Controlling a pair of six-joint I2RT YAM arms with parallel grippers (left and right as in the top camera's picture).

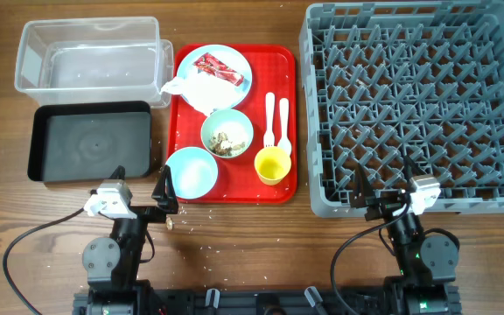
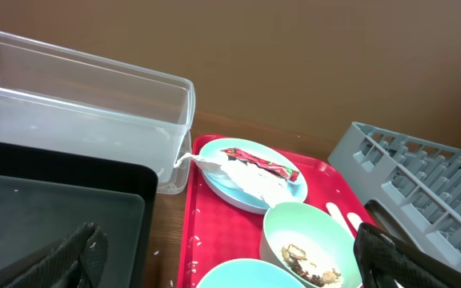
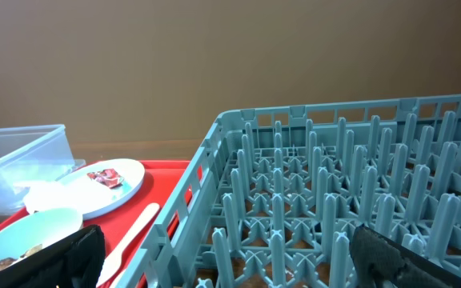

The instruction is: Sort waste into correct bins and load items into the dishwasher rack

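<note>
On the red tray (image 1: pixel 234 188) sit a pale blue plate (image 1: pixel 227 59) holding a red wrapper (image 1: pixel 217 66) and a white napkin (image 1: pixel 195 90), a bowl with food scraps (image 1: pixel 227 133), an empty bowl (image 1: pixel 192 171), a yellow cup (image 1: pixel 272 164), a white fork (image 1: pixel 269 120) and a spoon (image 1: pixel 283 122). The clear tub (image 1: pixel 88 54) and the black tray (image 1: pixel 92 139) lie to the left, the grey rack (image 1: pixel 414 105) to the right. My left gripper (image 1: pixel 143 188) is open and empty near the tray's front left corner. My right gripper (image 1: pixel 383 188) is open and empty at the rack's front edge.
Loose rice grains (image 1: pixel 201 229) lie scattered on the wooden table in front of the red tray. The left wrist view shows the plate (image 2: pixel 250 172), the scrap bowl (image 2: pixel 310 240) and the clear tub (image 2: pixel 78 104). The right wrist view shows the rack's pegs (image 3: pixel 334 184).
</note>
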